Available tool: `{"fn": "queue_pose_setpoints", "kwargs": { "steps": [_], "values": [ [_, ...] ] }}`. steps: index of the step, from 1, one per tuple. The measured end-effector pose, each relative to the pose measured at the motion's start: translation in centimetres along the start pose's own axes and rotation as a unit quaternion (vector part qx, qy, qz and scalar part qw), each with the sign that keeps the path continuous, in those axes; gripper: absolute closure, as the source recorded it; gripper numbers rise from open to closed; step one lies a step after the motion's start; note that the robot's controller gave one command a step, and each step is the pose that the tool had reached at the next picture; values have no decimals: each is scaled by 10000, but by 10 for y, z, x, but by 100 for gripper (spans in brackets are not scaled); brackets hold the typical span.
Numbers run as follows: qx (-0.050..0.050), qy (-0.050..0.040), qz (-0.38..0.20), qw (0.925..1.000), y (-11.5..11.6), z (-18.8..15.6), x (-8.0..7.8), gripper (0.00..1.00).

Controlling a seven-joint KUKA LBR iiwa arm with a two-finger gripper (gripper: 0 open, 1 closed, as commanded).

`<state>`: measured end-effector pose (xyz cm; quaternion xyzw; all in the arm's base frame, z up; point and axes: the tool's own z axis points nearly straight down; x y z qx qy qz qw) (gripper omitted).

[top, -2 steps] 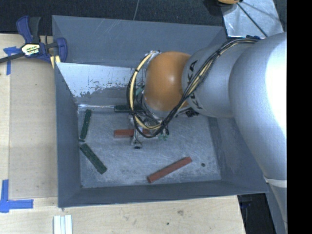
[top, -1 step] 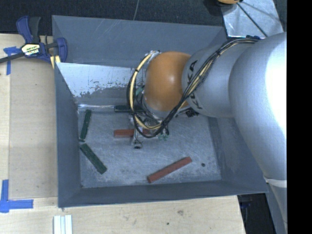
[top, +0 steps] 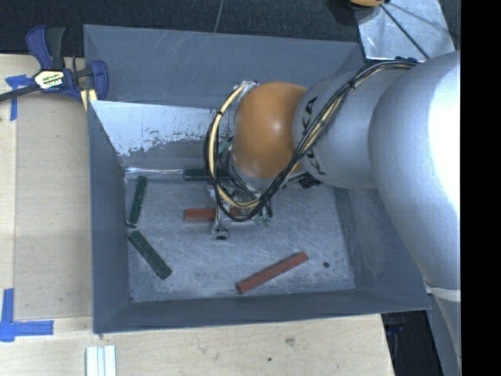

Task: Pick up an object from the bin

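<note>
My gripper [top: 220,227] is down near the bin floor at the middle, under the arm's orange cover. A short red-brown block [top: 196,215] lies flat just to its left, with its right end running in under the gripper. Whether the gripper grips it I cannot tell. A dark green stick [top: 196,175] pokes out from under the cover, a little behind the gripper. A longer red-brown bar [top: 272,272] lies slanted on the floor in front of the gripper, to its right.
Two dark green sticks lie at the bin's left: one [top: 138,200] almost upright in the view, one [top: 149,255] slanted near the front-left corner. The arm and its cables cover the bin's right and back.
</note>
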<state>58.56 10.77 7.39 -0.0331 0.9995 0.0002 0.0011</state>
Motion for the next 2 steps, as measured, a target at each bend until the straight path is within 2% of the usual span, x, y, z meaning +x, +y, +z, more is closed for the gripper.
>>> {"fn": "queue_pose_setpoints", "kwargs": {
  "steps": [1,2],
  "values": [
    [7,50,1,10000,0,-18,2,100],
    [3,17,2,10000,0,-40,0,100]
  ]
}}
